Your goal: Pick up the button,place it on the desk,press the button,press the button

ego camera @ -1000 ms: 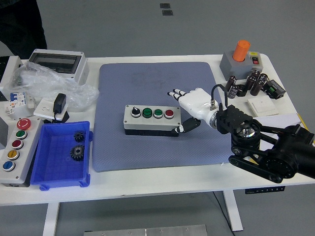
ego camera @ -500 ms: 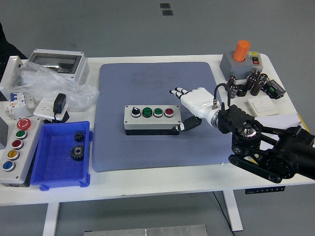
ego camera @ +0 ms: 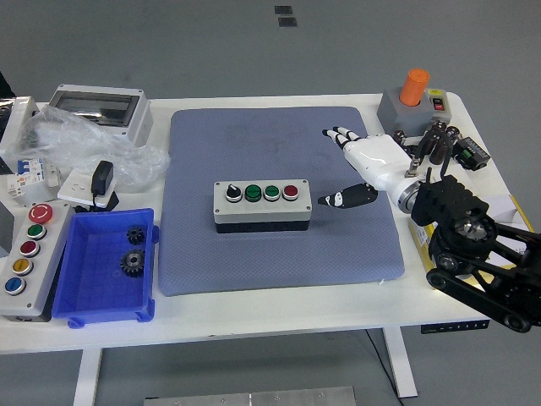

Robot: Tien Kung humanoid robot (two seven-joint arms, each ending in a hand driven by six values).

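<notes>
On the white surface [ego camera: 279, 309], largest first: blue-grey mat [ego camera: 254, 262], covering the middle; button box [ego camera: 261, 204], lying flat near the mat's centre, long side across the view, lid up, free of any grasp; right robot hand [ego camera: 359, 173], white with dark tips, hovering just right of the box and apart from it, fingers spread, thumb pointing toward the box's right end, holding nothing; left robot hand not in view.

Button box, handling: rigid case, pale lid over dark base, probably light to moderate in weight, smooth-sided so likely somewhat slippery; not fragile as a whole, though the four caps on top (one black-and-white selector, two green, one red) stand proud and should not bear a grip; best taken across the short sides or by the right end, fingers on the base walls; the mat's texture should keep it from sliding when pressed from above.

Blue bin [ego camera: 89, 283], left, holding two gears; second control box [ego camera: 25, 254], far left.
</notes>
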